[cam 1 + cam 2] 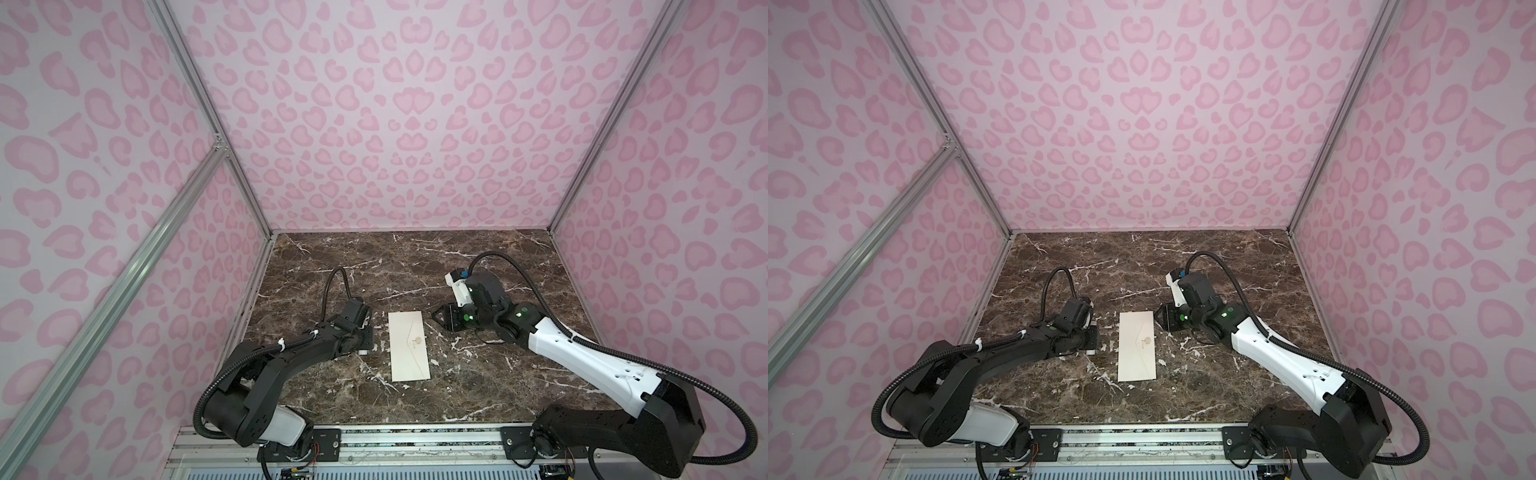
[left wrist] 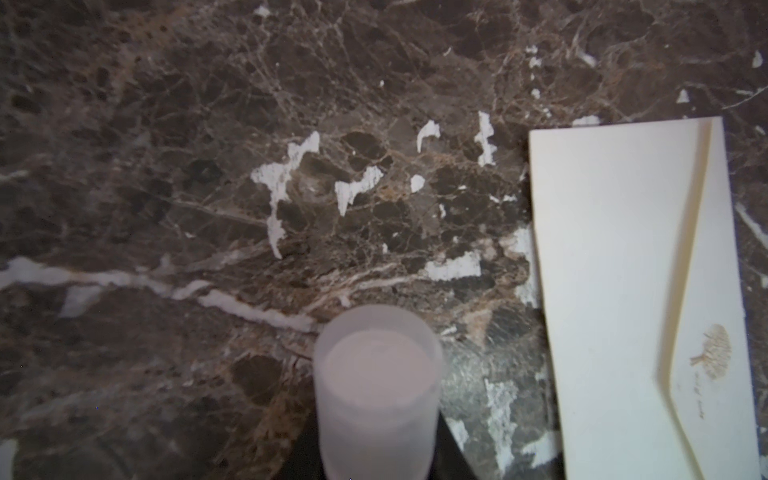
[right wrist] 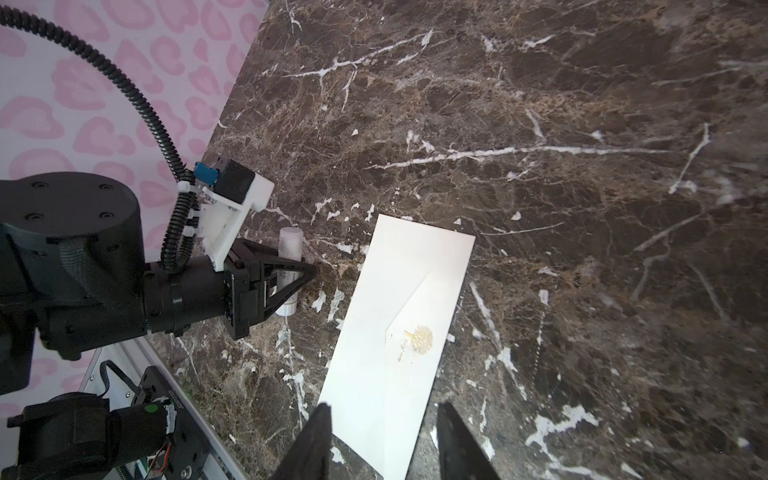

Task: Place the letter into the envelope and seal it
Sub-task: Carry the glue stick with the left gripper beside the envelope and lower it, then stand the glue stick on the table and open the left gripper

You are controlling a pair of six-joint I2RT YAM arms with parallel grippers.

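Marble tabletop [image 1: 415, 270], envelope [image 1: 409, 351] between left claw [image 3: 302, 272], right claw [image 1: 437, 319]

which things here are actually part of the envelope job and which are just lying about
Job: envelope, flap folded over; white stick, probably for sealing, held in left gripper. Letter not visible.
Lying about: nothing else seen, just marble table, pink walls.

In the left wrist view the white stick [image 2: 376, 390] is blurred, its held end cut off by the edge, like one end of the envelope [image 2: 602, 270]. The writing by the gold emblem [image 2: 712, 351] is too small to read.
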